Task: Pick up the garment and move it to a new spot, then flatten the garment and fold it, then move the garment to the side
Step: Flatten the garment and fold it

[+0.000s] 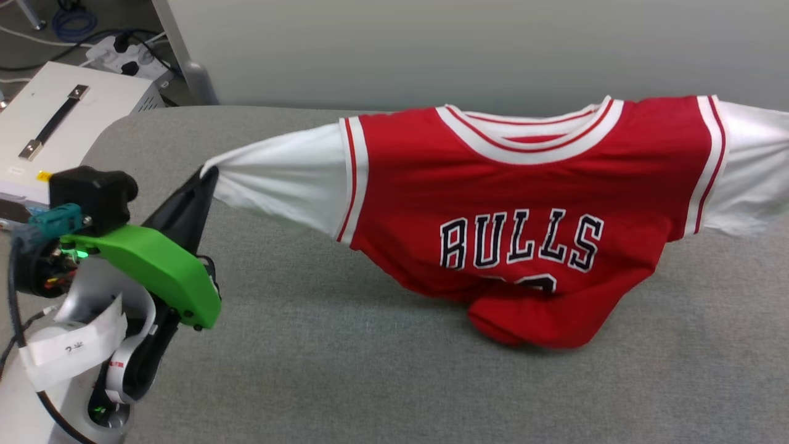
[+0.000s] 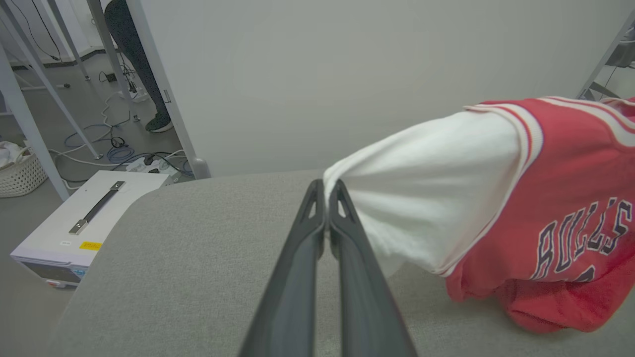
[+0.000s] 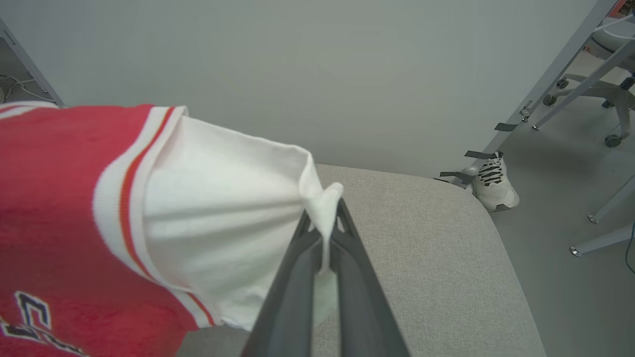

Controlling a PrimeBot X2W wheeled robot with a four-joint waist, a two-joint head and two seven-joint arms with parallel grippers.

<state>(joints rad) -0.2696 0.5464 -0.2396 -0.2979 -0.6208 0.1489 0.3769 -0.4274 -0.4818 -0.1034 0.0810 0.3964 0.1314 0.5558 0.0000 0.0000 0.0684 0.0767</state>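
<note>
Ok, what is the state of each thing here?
Bulls jersey: held up by both sleeves, stretched wide, hem sagging onto the grey padded table.
Left gripper: shut on one white sleeve tip.
Right gripper: shut on the other sleeve tip.
White case: handle lying flat.

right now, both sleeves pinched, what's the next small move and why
Probably lift both arms together a little higher before carrying. The left gripper and right gripper are each shut on a white sleeve tip, stretching the garment taut, but its red hem lies bunched on the grey surface, so moving sideways now would likely drag it.
</note>
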